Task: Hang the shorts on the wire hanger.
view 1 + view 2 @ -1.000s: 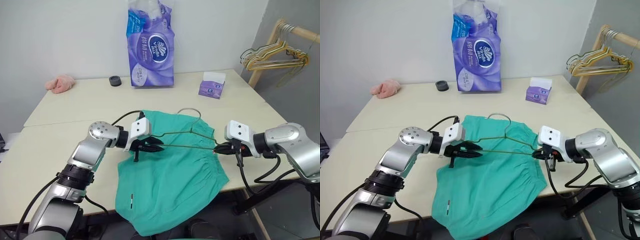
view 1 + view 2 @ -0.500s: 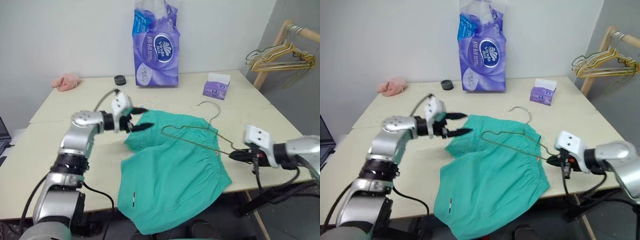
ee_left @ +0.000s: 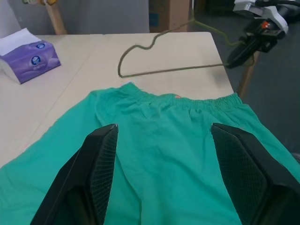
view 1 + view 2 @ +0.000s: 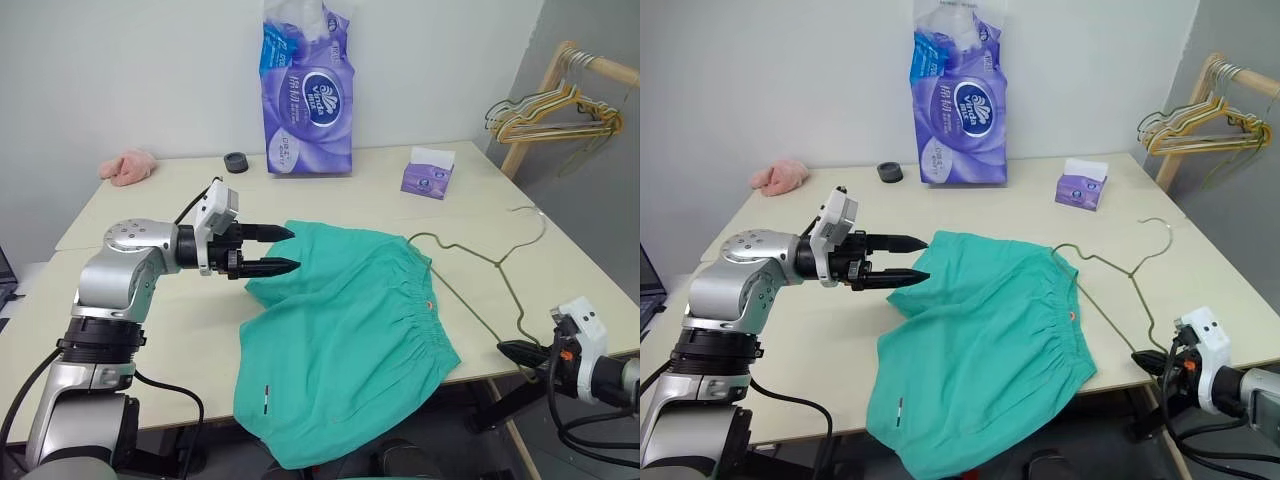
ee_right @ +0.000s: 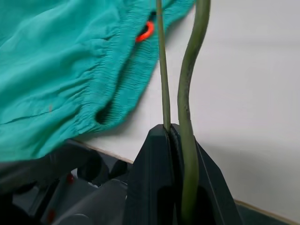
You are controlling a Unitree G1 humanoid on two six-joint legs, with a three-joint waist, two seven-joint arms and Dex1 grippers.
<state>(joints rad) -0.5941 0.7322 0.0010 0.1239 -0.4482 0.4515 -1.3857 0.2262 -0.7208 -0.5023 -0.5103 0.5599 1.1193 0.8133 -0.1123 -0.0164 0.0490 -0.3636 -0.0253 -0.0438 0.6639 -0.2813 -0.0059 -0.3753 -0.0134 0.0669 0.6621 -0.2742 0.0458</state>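
Meanwhile the right gripper [image 4: 512, 351] is pinching the wire hanger [image 4: 478, 290] beside the shorts [image 4: 340, 340]; the left gripper [image 4: 283, 250] is gaping empty above them.

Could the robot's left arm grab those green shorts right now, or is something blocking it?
Probably yes. The left pincer is open and hovers at the edge of the teal-green fabric shorts; nothing lies between them. The thin olive-green wire hanger is off to the side, held by the right pincer.
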